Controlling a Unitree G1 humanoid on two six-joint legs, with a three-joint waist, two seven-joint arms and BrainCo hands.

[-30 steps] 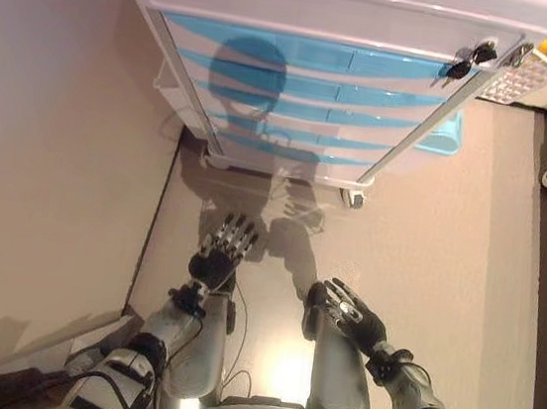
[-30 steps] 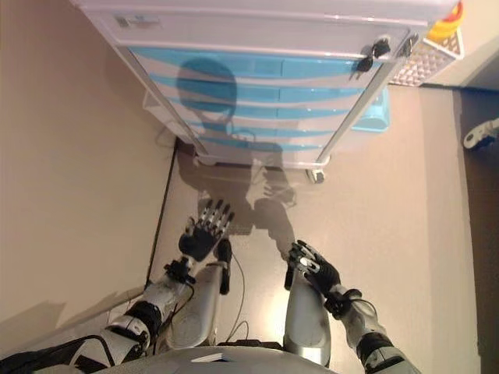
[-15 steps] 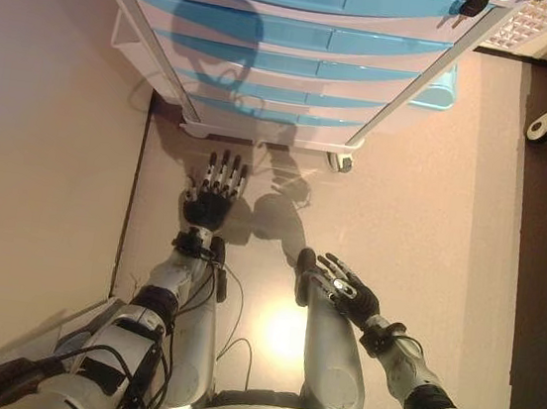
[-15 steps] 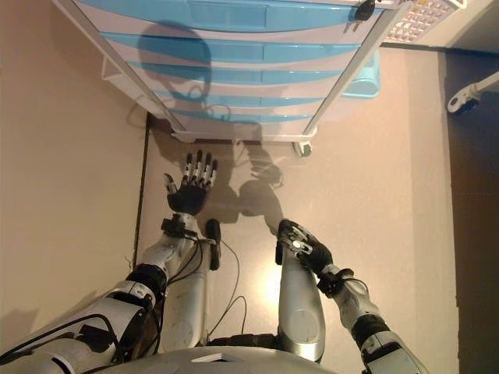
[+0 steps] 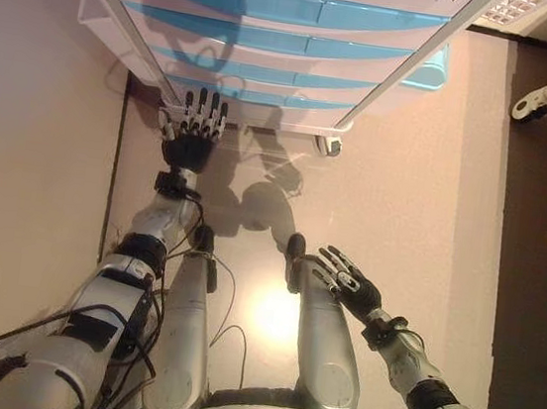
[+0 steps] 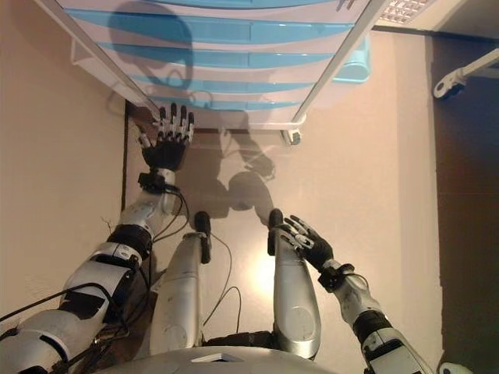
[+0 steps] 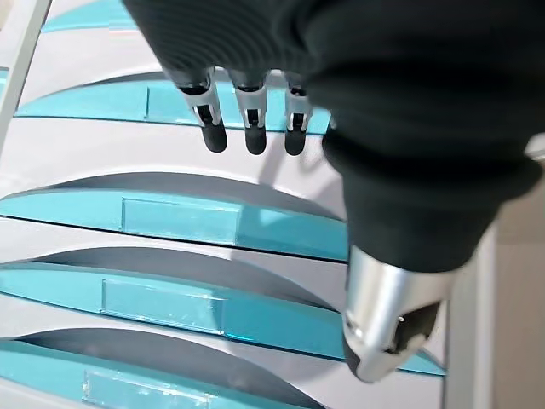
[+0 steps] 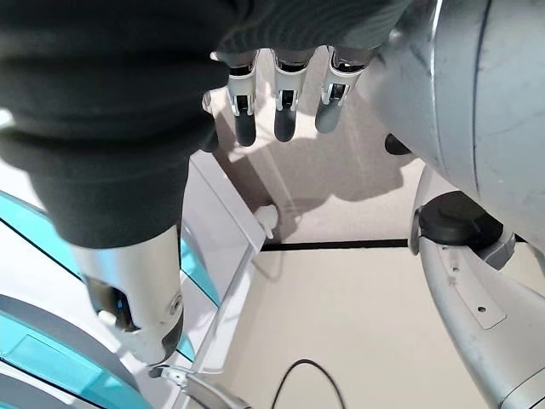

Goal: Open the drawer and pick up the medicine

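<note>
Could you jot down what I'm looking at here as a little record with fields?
scene: robot standing before a drawer cabinet on wheels
drawers: blue fronts, all shut
left hand: open, fingers straight, reaching toward the cabinet's drawer fronts, not gripping
right hand: open, low by the robot's side, idle
medicine: not visible
beside cabinet: blue bin and white basket on its right

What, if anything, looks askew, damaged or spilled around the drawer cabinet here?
Nothing stands out. The drawer cabinet has its blue drawers all shut and even. The left hand reaches toward it, open; the right hand is low, open.
</note>
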